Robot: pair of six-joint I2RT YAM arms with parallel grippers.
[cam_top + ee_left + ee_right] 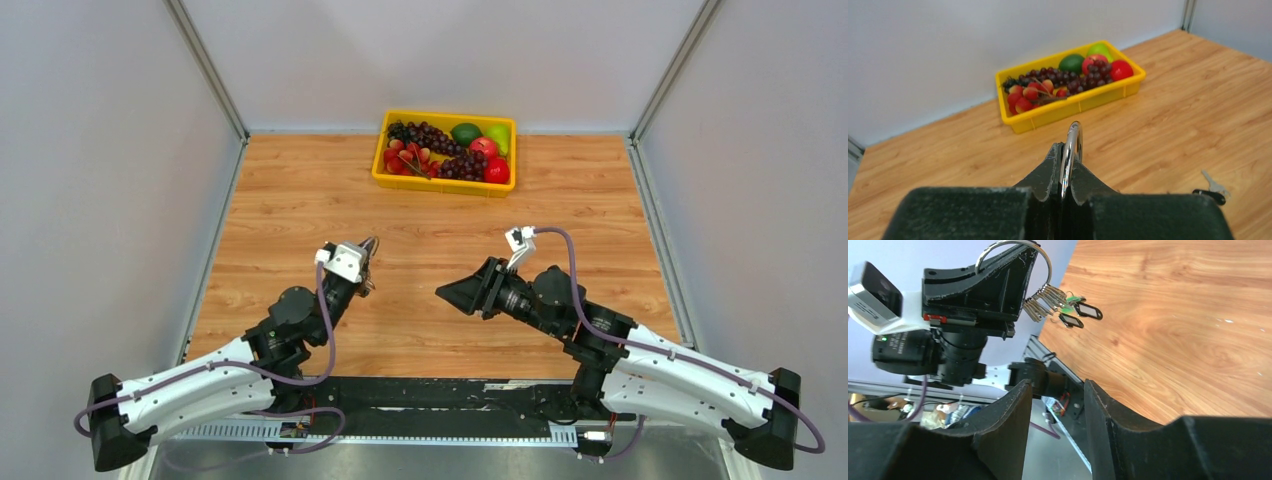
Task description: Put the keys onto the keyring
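Note:
My left gripper (362,268) is shut on a silver keyring (1071,146) and holds it upright above the table. In the right wrist view the keyring (1013,252) carries a bunch of keys (1040,302) that hang from it, one with a green head (1075,300) and two with black heads (1088,310). One hanging key (1213,189) with a black head shows to the right of the left gripper in the left wrist view. My right gripper (446,293) is open and empty, and points at the left gripper (993,280) from a short way off.
A yellow tray (444,184) of fruit stands at the far middle of the wooden table (300,200), also in the left wrist view (1058,112). Grey walls enclose the table on three sides. A metal rail (400,430) runs along the near edge.

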